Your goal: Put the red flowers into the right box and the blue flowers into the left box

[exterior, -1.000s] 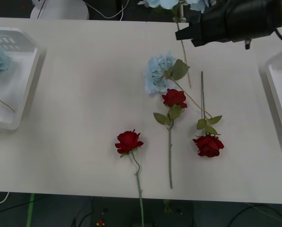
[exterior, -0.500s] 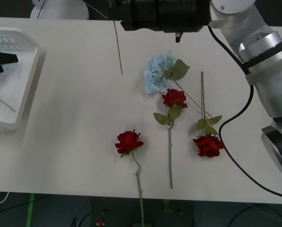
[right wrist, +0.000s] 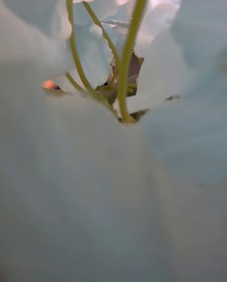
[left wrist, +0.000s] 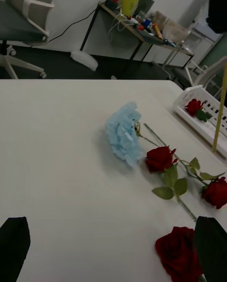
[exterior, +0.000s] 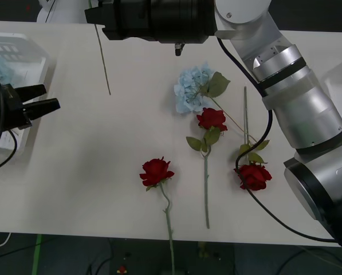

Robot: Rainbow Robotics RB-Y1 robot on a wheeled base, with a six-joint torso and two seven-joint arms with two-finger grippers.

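Holding a blue flower (exterior: 103, 63) clamped in the right gripper (exterior: 93, 14), aloft, short of the left box (exterior: 27, 48). Keep high, hold the stem for the left gripper to take, then let go. Mind the left gripper (exterior: 42, 98), spread wide beside it.

The tabletop (exterior: 102, 143) looks smooth and matt, an off-white laminate with a soft sheen. The red flowers (exterior: 156, 171) have cloth-like petals with a velvety, matt look, thin plastic-looking green stems and flat matt leaves. The blue flowers (exterior: 192, 89) are made of many thin, fabric-like petals, soft and dull; close up in the right wrist view the petals (right wrist: 179, 140) appear faintly translucent around smooth yellow-green stalks. The left box (exterior: 19, 54) is smooth white plastic with a slight gloss, and so is the right box (left wrist: 208, 126). The right arm (exterior: 297, 109) shows brushed silvery metal segments and matt black casing.
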